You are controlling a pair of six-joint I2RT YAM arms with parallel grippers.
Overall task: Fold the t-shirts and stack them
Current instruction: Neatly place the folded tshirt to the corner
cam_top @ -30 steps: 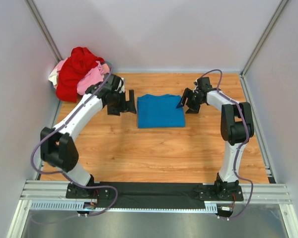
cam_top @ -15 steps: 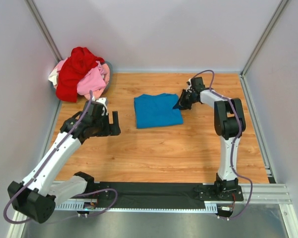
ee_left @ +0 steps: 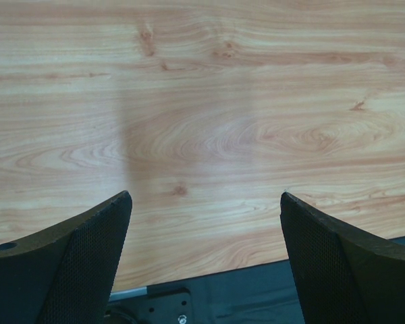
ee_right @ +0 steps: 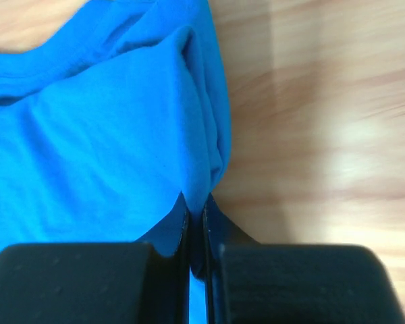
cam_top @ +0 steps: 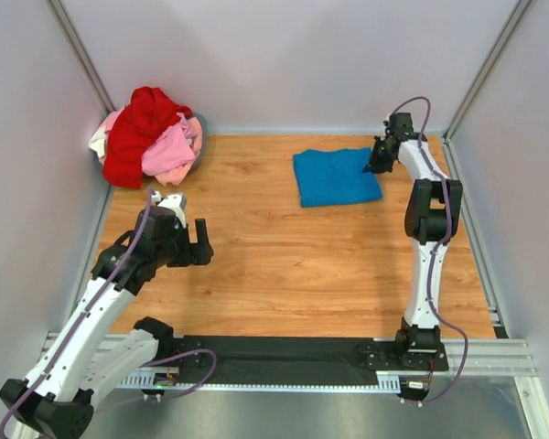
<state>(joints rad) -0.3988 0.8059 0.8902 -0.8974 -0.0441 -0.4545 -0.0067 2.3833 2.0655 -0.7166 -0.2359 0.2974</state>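
At the upper right of the top view, the right gripper [cam_top: 376, 165] has its jaws pressed together on a fold at the right edge of the blue t-shirt [cam_top: 334, 178]. The shirt lies folded flat on the wooden table [cam_top: 302, 274]. At the lower left, the left gripper [cam_top: 190, 245] hangs with its jaws spread wide above bare wood, well apart from that shirt. In the upper left corner, the red t-shirt [cam_top: 135, 128], pink t-shirt [cam_top: 169, 151] and whitish t-shirt [cam_top: 98, 143] lie heaped together.

Pale wooden tabletop [cam_top: 302, 265] — grey walls [cam_top: 302, 55] around, black strip [cam_top: 284, 352] along near edge
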